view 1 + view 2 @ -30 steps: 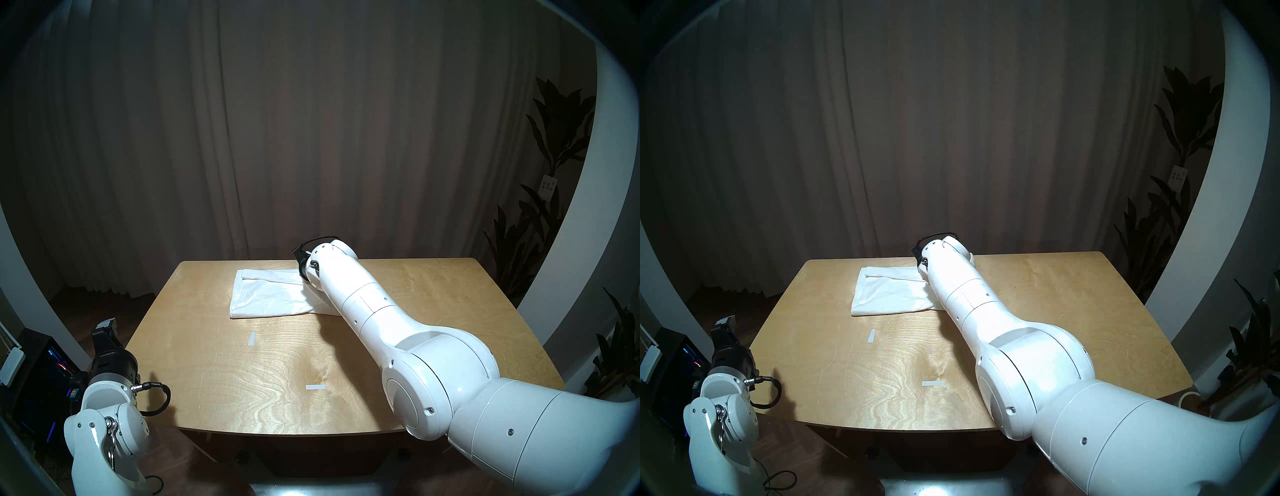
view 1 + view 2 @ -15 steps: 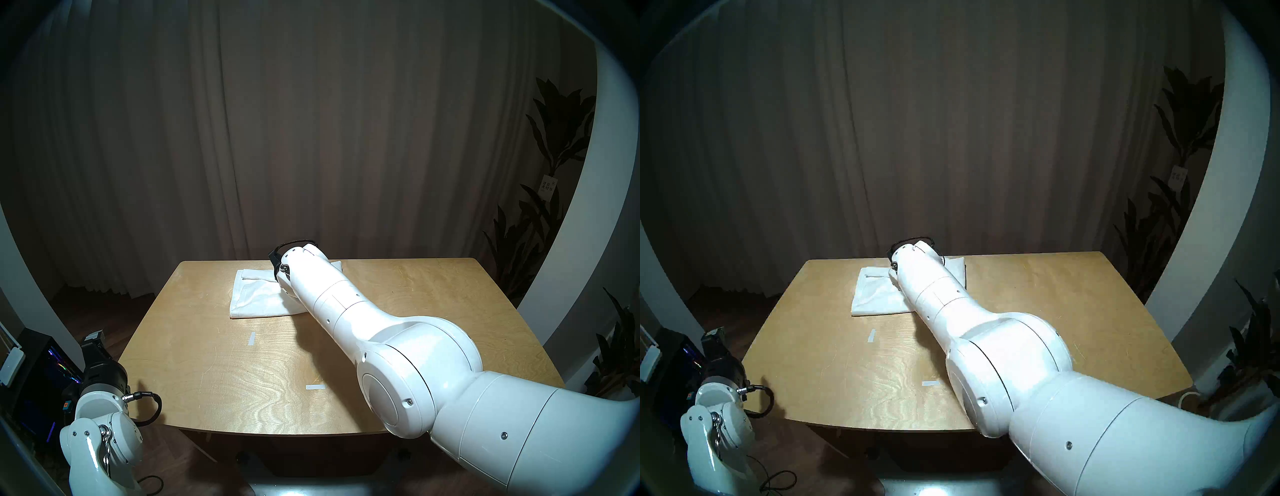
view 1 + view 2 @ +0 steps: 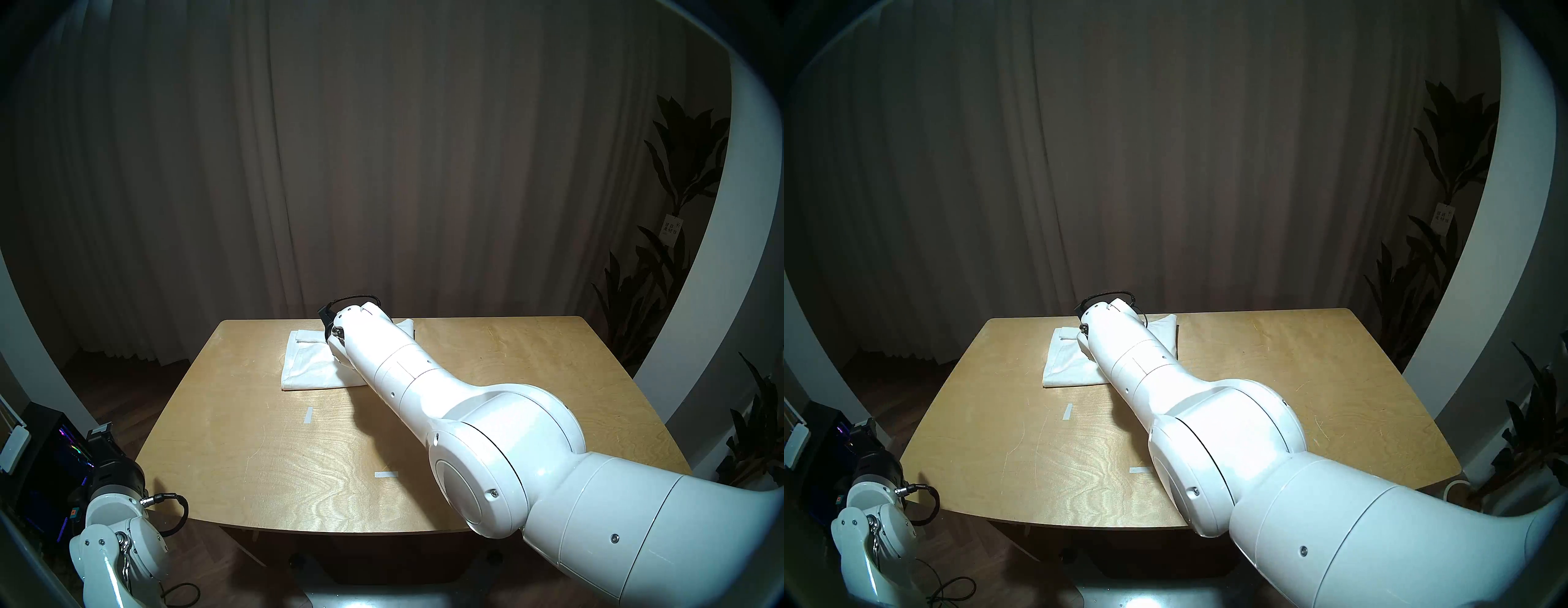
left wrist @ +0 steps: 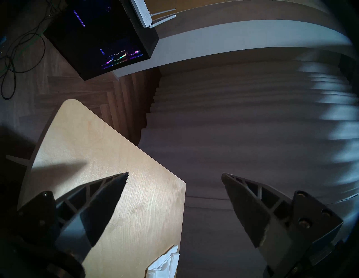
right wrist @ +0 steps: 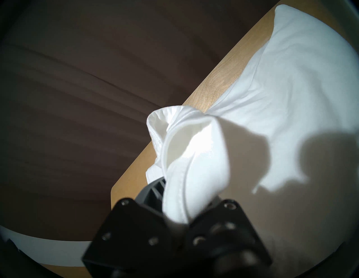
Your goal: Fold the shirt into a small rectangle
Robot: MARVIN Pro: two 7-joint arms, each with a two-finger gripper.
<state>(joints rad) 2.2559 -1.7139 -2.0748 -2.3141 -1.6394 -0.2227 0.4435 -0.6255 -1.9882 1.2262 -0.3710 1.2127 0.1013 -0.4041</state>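
Note:
The white shirt (image 3: 305, 367) lies partly folded at the far middle of the wooden table (image 3: 254, 467); it also shows in the head right view (image 3: 1066, 365). My right arm reaches over it and hides its gripper in both head views. In the right wrist view my right gripper (image 5: 180, 196) is shut on a bunched, hemmed edge of the shirt (image 5: 194, 155), lifted above the rest of the cloth (image 5: 291, 77). My left gripper (image 3: 99, 429) is open and empty beyond the table's left edge, seen open in its wrist view (image 4: 174, 174). A shirt corner (image 4: 165, 266) shows there.
Two small white tape strips (image 3: 308, 415) (image 3: 386, 474) are stuck on the table. A dark computer case (image 3: 46, 467) stands on the floor at the left. Plants (image 3: 679, 191) stand at the right. A curtain hangs just behind the table's far edge.
My right arm has swung left across the shirt, carrying the held edge over the cloth. My left arm has drawn back, down and to the left, away from the table.

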